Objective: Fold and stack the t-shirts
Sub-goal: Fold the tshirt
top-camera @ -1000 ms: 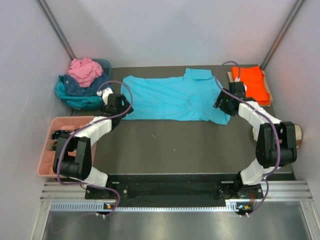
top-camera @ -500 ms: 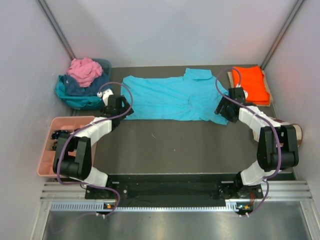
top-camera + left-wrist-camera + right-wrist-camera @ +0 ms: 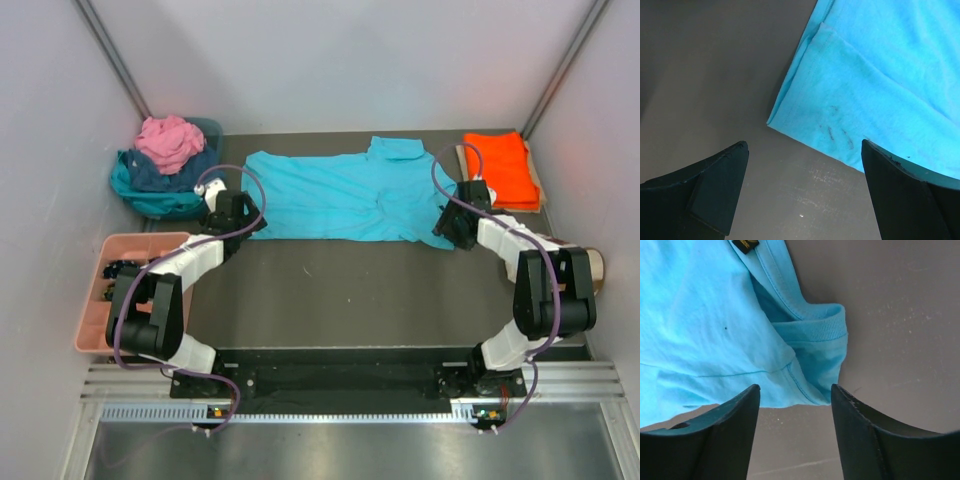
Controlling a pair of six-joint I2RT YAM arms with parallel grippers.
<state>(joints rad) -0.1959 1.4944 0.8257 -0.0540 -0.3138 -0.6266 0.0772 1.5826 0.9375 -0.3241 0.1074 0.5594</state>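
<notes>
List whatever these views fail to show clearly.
- Right wrist view: the dark label on the turquoise shirt is cut by the top edge and is unreadable.
- Top view: the pink tray holds things too small to tell, partly under the left arm.
- Top view: the navy shirt lies mostly buried under the pink shirt.

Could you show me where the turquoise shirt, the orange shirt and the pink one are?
turquoise shirt [image 3: 330,195]: top view, middle of its spread body.
orange shirt [image 3: 497,165]: top view, centre of the folded cloth.
pink shirt [image 3: 168,140]: top view, crest of its crumpled cloth.
</notes>
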